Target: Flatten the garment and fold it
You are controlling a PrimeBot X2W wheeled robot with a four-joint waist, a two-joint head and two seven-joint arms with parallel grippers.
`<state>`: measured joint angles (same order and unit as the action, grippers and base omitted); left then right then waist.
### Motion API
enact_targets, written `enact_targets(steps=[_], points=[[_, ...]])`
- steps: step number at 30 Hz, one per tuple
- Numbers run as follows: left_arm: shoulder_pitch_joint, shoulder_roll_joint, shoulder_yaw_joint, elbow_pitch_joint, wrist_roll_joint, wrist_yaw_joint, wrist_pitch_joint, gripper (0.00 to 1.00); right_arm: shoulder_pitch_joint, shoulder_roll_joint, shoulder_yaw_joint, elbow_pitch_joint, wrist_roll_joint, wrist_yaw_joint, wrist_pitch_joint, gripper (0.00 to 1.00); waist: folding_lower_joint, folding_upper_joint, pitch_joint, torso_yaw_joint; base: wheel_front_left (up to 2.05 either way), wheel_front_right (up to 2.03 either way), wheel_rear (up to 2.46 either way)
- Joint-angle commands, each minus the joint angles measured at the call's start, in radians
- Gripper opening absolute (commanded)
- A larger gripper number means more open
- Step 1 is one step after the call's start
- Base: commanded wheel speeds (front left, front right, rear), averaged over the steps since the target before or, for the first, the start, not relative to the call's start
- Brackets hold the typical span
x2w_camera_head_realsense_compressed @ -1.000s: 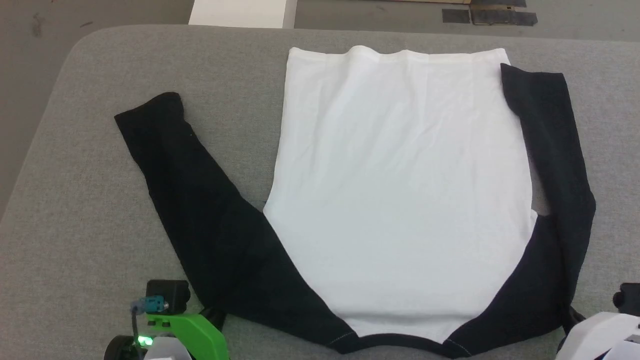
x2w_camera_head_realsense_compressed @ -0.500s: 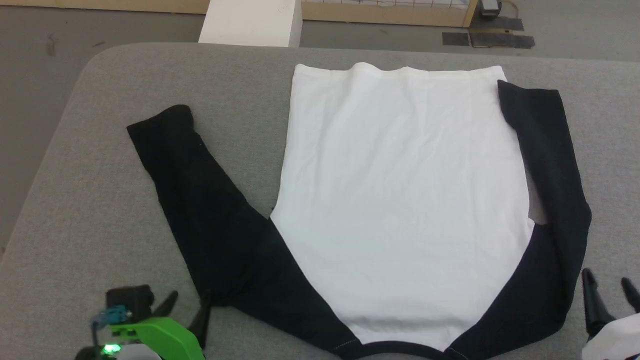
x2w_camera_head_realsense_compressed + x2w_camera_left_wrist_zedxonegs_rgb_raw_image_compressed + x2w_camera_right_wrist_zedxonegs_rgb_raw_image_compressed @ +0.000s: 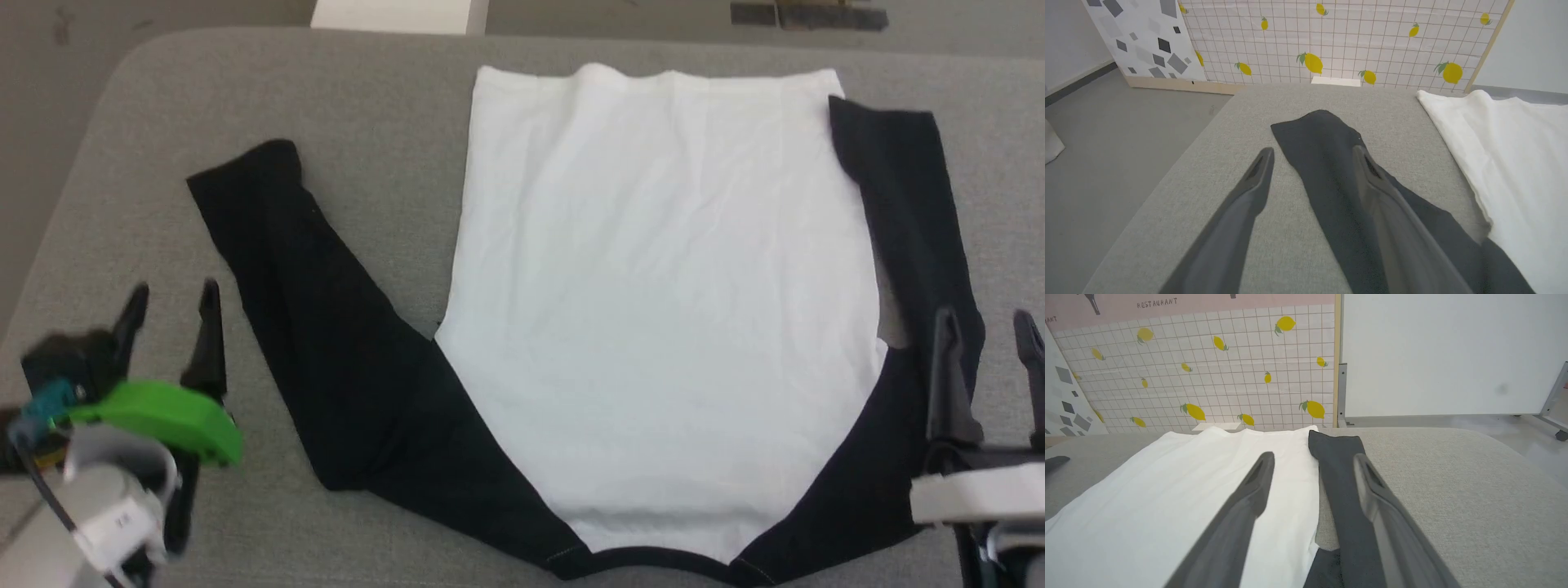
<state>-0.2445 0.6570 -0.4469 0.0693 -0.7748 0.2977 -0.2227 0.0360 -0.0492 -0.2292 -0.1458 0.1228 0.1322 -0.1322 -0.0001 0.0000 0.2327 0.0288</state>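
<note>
Head view: the garment (image 3: pixel 661 310) is seen laid out on the grey tabletop (image 3: pixel 367 106), hem toward frame top, black neckline at bottom centre, white body spread w/ only light creases. The sleeve at frame left (image 3: pixel 310 327) is splayed out diagonally; the sleeve at frame right (image 3: pixel 906 229) is laid close along the body's edge. A white box (image 3: pixel 396 15) is glimpsed past the far edge. The left hand (image 3: pixel 175 290) is seen at lower left over bare tabletop just beside the splayed sleeve, fingers spread wide, nothing held. The right hand (image 3: pixel 984 318) is at lower right over the other sleeve, likewise wide apart & empty. Left wrist view: the splayed sleeve's cuff is framed between the parted fingers, no cloth pinched; contact w/ the fabric can't be told. Right wrist view: the body's edge & the straight sleeve are framed by the parted fingers, nothing gripped. Progress, as judged: flattening looks approx. done; no fold has been made yet, so sleeves are prob. to be brought in first, then the body folded.
</note>
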Motion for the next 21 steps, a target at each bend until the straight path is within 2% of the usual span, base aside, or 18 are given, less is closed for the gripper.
enact_targets(steps=[1,6,9,13,14,15,19,21], points=[[-0.049,0.009,0.000,0.025,0.010,-0.018,-0.001,1.00,-0.028,-0.001,0.012,-0.003,-0.013,-0.002,-0.018,1.00,0.0001,0.0000,0.061,-0.016,0.00,0.00,0.00],[-0.239,0.034,0.007,0.171,0.009,-0.096,0.060,1.00,-0.097,-0.001,0.066,0.003,-0.030,-0.002,-0.041,1.00,0.0001,0.0000,0.157,-0.046,0.00,0.00,0.00],[-0.320,0.037,0.015,0.237,-0.017,-0.129,0.111,1.00,-0.124,-0.001,0.090,0.002,-0.030,-0.002,-0.040,1.00,0.0001,0.0000,0.204,-0.065,0.00,0.00,0.00],[-0.417,0.075,0.033,0.314,-0.054,-0.170,0.204,1.00,-0.158,-0.001,0.119,-0.008,-0.019,-0.002,-0.040,1.00,0.0001,0.0000,0.263,-0.100,0.00,0.00,0.00],[-0.440,0.085,0.041,0.333,-0.069,-0.173,0.236,1.00,-0.166,-0.001,0.126,-0.010,-0.015,-0.002,-0.040,1.00,0.0001,0.0000,0.278,-0.109,0.00,0.00,0.00],[-0.484,0.103,0.064,0.359,-0.114,-0.163,0.325,1.00,-0.182,-0.001,0.138,-0.012,-0.003,-0.002,-0.043,1.00,0.0001,0.0000,0.310,-0.127,0.00,0.00,0.00],[-0.519,0.140,0.102,0.351,-0.174,-0.130,0.438,1.00,-0.197,-0.001,0.158,-0.007,0.014,-0.002,-0.043,1.00,0.0001,0.0000,0.349,-0.147,0.00,0.00,0.00],[-0.517,0.160,0.111,0.347,-0.195,-0.098,0.499,1.00,-0.201,-0.001,0.167,0.000,0.020,-0.002,-0.046,1.00,0.0001,0.0000,0.361,-0.153,0.00,0.00,0.00]])
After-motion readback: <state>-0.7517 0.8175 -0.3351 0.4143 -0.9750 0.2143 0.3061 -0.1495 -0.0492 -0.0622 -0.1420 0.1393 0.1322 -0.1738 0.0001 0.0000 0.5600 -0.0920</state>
